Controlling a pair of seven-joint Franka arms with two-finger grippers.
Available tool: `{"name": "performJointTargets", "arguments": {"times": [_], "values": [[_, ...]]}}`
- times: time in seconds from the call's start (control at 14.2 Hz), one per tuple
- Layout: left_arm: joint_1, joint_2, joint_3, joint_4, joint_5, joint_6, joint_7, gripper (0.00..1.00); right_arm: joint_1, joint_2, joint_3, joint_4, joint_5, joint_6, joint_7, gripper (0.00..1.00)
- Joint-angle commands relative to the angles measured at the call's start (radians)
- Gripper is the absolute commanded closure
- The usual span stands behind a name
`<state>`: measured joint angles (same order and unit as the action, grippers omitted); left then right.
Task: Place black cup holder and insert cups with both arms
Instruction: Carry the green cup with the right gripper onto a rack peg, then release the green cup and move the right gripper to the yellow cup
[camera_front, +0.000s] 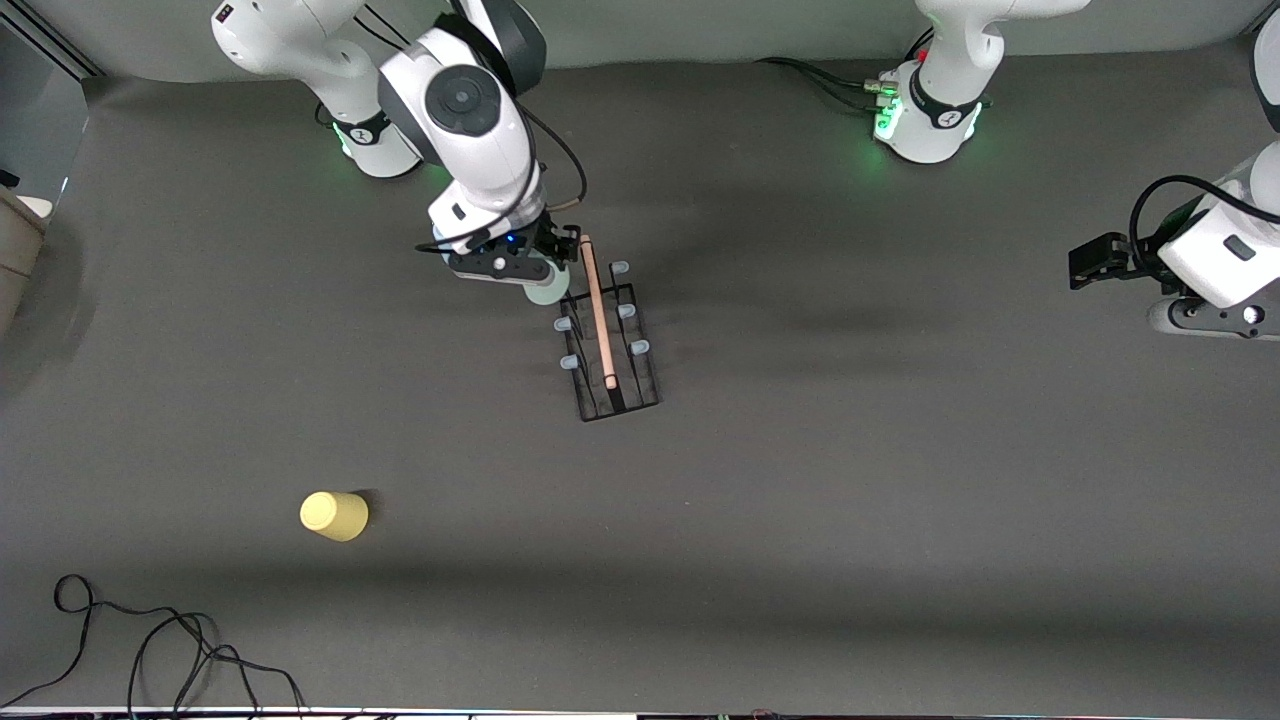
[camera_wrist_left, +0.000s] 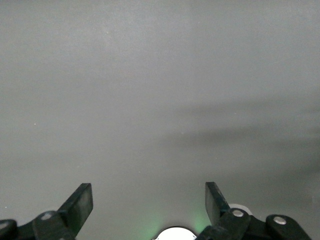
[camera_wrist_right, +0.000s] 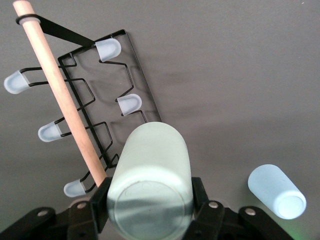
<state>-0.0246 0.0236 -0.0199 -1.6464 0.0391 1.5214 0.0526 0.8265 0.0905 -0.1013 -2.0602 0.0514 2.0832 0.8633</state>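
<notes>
Grey matting covers the whole table (camera_front: 860, 520), and over it the right arm (camera_front: 460, 110) reaches down from its base to the end of the black cup holder (camera_front: 610, 345) that lies farthest from the front camera. Off at the table's edge by its own end, the left arm (camera_front: 1215, 255) waits, and the left gripper (camera_wrist_left: 149, 200) hangs released above bare matting, fingers (camera_wrist_left: 80, 202) spread wide.

Just below the right gripper (camera_wrist_right: 150, 200) stands the holder, its wooden rod handle (camera_wrist_right: 62, 97) running away from the pincer with pale blue capped pegs (camera_wrist_right: 129, 103) on both sides. That right gripper is clenched on the sage green cup (camera_wrist_right: 150, 185), held right over the holder's near pegs. Beside the pincer, the pale blue cup (camera_wrist_right: 276, 191) stands upside down on the matting. Well apart from it, much nearer the front camera, the yellow cup (camera_front: 334, 515) stands upside down.
</notes>
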Motion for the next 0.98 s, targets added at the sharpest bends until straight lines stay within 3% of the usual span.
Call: {"name": "performJointTargets", "arguments": {"times": [0.0,0.35,0.42,0.49,0.56,0.63,0.77,0.91], "values": [[0.002,-0.031,0.001,-0.027,-0.011,0.002,0.007,0.00,0.017,0.003,-0.012,-0.041,0.018,0.061,0.023,0.71],[0.002,-0.031,0.001,-0.027,-0.011,0.002,0.007,0.00,0.017,0.072,-0.012,-0.055,0.018,0.147,0.025,0.70],[0.002,-0.031,0.001,-0.027,-0.011,0.002,0.007,0.00,0.019,0.093,-0.012,-0.057,0.018,0.167,0.028,0.64],[0.002,-0.031,0.001,-0.027,-0.011,0.002,0.007,0.00,0.017,0.104,-0.012,-0.057,0.019,0.179,0.028,0.47],[0.002,-0.031,0.001,-0.026,-0.011,0.002,0.007,0.00,0.016,0.110,-0.012,-0.055,0.019,0.179,0.028,0.08],[0.003,-0.031,0.003,-0.027,-0.011,0.002,0.007,0.00,0.014,0.104,-0.015,-0.052,0.019,0.175,0.029,0.00],[0.003,-0.031,0.003,-0.026,-0.011,0.002,0.009,0.00,0.008,0.078,-0.023,-0.025,0.019,0.118,0.022,0.00],[0.003,-0.031,0.003,-0.026,-0.011,0.002,0.007,0.00,0.000,0.058,-0.043,0.078,0.019,-0.036,0.010,0.00]]}}
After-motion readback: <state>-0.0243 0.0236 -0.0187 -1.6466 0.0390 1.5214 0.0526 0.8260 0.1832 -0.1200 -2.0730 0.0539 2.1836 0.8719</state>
